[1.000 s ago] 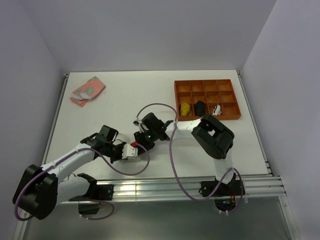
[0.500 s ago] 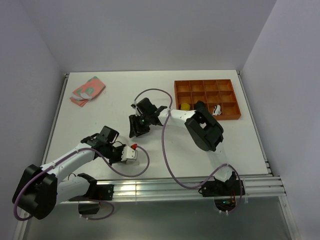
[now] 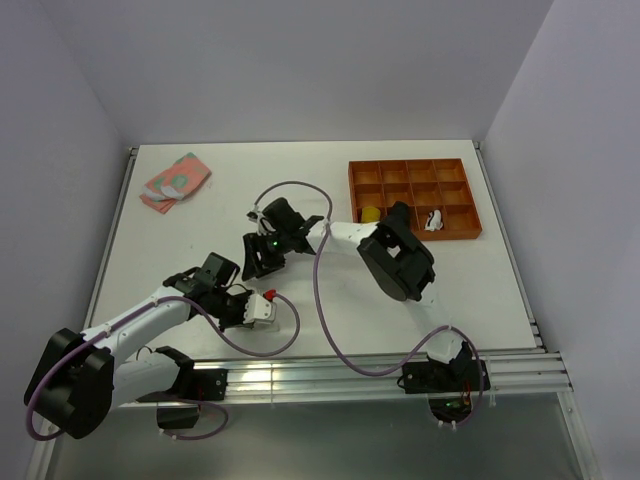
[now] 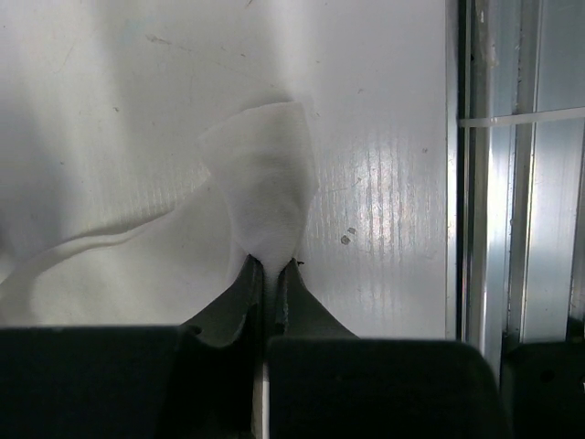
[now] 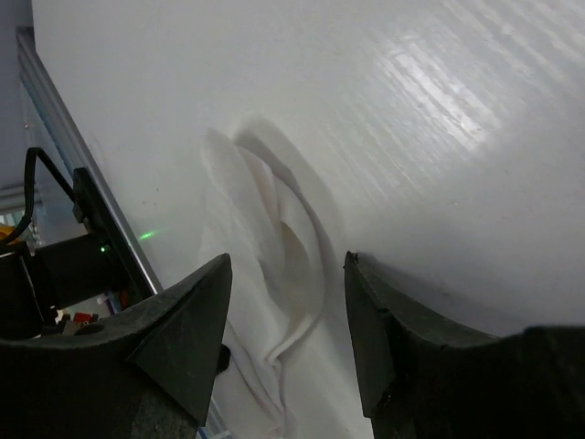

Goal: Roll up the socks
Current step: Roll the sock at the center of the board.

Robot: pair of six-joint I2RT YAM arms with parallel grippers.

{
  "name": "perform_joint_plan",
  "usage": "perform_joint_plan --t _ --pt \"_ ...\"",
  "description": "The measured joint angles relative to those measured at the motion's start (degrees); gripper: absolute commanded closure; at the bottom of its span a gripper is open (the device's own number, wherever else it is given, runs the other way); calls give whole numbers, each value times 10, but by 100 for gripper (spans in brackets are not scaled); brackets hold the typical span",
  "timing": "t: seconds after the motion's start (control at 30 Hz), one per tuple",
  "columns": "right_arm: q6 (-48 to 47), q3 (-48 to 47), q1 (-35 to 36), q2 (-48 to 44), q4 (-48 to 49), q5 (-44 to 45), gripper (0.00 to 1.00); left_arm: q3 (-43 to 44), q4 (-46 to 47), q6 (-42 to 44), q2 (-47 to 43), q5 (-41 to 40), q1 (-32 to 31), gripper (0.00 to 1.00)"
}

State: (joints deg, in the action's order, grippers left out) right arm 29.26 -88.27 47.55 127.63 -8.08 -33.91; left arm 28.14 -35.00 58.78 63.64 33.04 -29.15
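A thin plain white sock (image 4: 263,174) lies crumpled on the white table. My left gripper (image 4: 271,265) is shut on one edge of it, close to the table's near edge, and shows in the top view (image 3: 258,307) too. My right gripper (image 5: 288,260) is open, its fingers on either side of a fold of the same white sock (image 5: 274,229), just above it. In the top view the right gripper (image 3: 256,262) sits a little beyond the left one. The sock hardly shows against the table there. No striped sock is in view.
An orange compartment tray (image 3: 458,198) at the back right holds small yellow, black and white bundles. A pink and green folded cloth (image 3: 175,180) lies at the back left. The metal rail (image 4: 516,183) runs along the table's near edge by the left gripper.
My right gripper has swung left and away from the near edge, from beside the left gripper to a spot beyond it. The left gripper has stayed put, shut on the sock.
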Motion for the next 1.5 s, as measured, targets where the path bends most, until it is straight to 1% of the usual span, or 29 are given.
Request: perform_joint_plan --t 0.23,0.3,0.33,0.4,0.43,0.53,0.6,0.8,0.97,1.2,1.37,1.43,1.5 --pt "-1 -29 24 19 -4 -4 39 0 0 0 0 0 -4 100" --pt "-3 -46 30 28 -12 3 44 0 0 0 0 0 -5 100" --pt "-4 -51 33 31 -14 6 54 0 0 0 0 0 -5 100" --pt "-7 -54 38 34 -21 25 70 0 0 -1 0 0 -6 100" --pt "-7 -53 40 35 -24 33 82 0 0 -1 0 0 -7 100" --pt "-2 -39 42 33 -20 54 95 0 0 -1 0 0 -8 100" --pt "2 -22 42 23 -9 68 99 0 0 -1 0 0 -9 100" --pt "28 54 43 -36 7 150 100 9 -9 -2 0 0 -11 100" --pt "47 105 37 -82 -3 220 100 37 -21 -12 14 6 -11 100" --pt "54 136 28 -121 -47 307 100 99 -16 -48 69 56 -16 100" --pt "45 141 9 -134 -81 329 100 134 -18 -62 119 85 -27 100" --pt "37 134 5 -133 -96 335 100 151 -30 -59 144 93 -28 100" --pt "31 125 5 -130 -107 339 100 176 -63 -48 173 96 -29 100"
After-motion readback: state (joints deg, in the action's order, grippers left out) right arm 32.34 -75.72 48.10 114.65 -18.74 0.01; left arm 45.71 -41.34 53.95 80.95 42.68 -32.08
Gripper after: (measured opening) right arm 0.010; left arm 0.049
